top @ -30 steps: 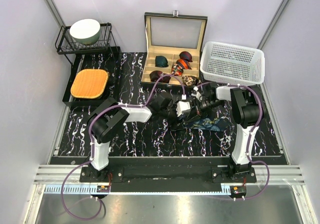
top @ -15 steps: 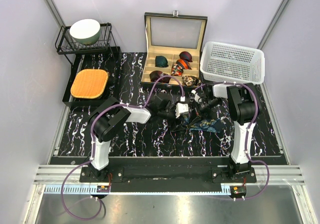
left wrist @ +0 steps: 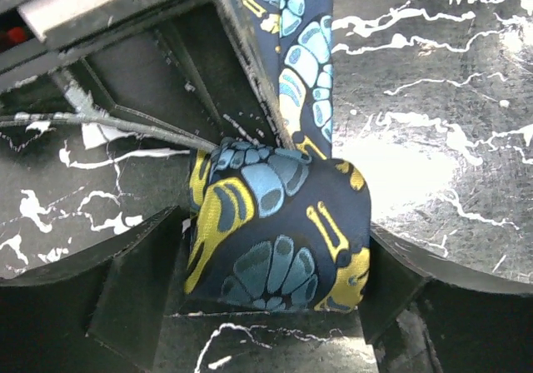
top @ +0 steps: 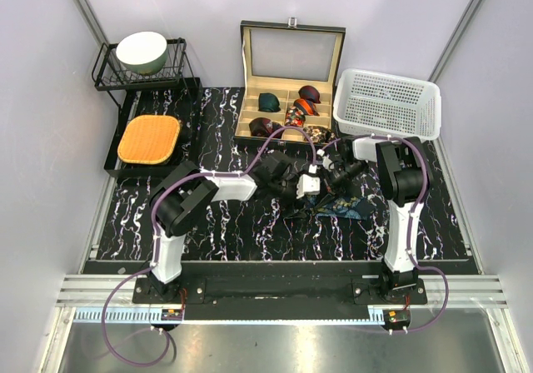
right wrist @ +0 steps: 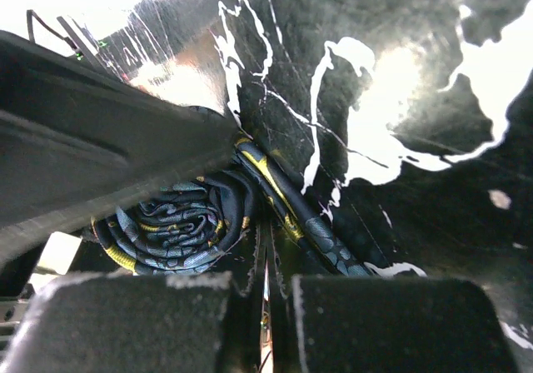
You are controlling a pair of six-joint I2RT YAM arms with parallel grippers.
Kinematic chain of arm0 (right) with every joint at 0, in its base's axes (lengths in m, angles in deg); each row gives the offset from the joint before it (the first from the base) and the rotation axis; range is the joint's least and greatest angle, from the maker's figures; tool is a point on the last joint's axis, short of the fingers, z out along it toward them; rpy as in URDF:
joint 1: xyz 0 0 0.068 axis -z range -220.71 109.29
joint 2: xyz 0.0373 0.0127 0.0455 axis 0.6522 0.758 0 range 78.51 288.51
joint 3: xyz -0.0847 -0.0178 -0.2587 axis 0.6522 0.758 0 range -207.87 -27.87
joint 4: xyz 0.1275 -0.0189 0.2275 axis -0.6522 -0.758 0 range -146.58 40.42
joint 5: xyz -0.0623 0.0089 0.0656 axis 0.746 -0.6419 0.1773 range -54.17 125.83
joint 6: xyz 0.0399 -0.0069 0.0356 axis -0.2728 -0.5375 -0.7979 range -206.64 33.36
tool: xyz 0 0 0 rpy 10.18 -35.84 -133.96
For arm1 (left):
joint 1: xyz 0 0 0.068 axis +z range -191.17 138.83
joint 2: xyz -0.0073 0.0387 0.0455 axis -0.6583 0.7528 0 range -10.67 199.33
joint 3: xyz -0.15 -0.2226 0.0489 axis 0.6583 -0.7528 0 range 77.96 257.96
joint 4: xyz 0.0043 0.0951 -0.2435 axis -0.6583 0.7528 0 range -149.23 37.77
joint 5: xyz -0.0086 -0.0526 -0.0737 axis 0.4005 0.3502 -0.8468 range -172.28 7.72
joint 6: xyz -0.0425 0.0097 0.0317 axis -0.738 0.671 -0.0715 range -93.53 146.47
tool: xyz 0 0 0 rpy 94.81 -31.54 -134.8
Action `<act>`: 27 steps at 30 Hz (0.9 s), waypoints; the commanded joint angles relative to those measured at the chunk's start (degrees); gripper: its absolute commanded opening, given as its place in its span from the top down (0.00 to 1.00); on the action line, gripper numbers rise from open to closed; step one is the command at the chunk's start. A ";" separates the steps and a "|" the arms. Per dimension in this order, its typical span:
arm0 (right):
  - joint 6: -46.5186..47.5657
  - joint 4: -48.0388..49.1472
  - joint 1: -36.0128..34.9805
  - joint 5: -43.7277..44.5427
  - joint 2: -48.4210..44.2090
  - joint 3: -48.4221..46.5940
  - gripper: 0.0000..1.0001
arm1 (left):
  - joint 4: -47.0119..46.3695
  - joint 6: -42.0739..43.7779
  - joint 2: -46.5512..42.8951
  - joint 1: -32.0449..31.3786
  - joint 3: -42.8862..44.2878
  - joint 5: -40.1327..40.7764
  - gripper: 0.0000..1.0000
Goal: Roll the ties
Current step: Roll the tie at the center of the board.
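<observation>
A dark navy tie with teal-and-gold pattern lies mid-table, its loose strip [top: 346, 207] spread under the right arm. One end is wound into a small coil [left wrist: 279, 231], and the strip [left wrist: 304, 57] runs away from it. My left gripper [left wrist: 276, 261] has the coil between its fingers, both touching it. My right gripper [right wrist: 265, 277] is shut with nothing in it, its tips right beside the coil [right wrist: 171, 219] and the strip [right wrist: 291, 215]. From above, the left gripper [top: 309, 186] and right gripper [top: 327, 180] meet over the tie.
An open wooden box [top: 246, 98] at the back holds coiled ties: green [top: 269, 101], maroon [top: 310, 92], red-orange [top: 306, 106]. A white basket [top: 387, 105] stands to its right. A wire rack with a bowl [top: 141, 52] and an orange mat [top: 149, 138] are at the left.
The left gripper has shifted slightly right with the coil, closer to the right gripper. The right arm has drawn in a little toward the back.
</observation>
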 commanded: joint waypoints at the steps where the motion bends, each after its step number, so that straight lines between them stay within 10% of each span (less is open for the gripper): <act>1: 3.05 1.08 -1.22 8.58 2.75 -1.35 1.00 | 2.97 2.25 2.19 -1.26 2.47 -0.15 0.29; 7: 4.02 -1.19 -1.30 7.71 3.28 -5.65 1.00 | 9.80 0.41 2.37 -1.26 2.92 2.56 0.66; 10: 4.37 -4.00 -0.78 6.04 1.44 -7.59 0.83 | 12.89 -0.65 0.80 -1.26 -0.33 5.20 0.76; 18: 2.71 -4.64 3.44 -1.70 -9.62 -1.18 0.42 | 17.38 -5.39 1.31 -1.52 -2.89 11.54 0.78; 27: -2.57 3.53 1.16 -8.82 -10.61 3.48 0.41 | 21.33 -8.03 5.01 -1.88 3.09 13.47 0.70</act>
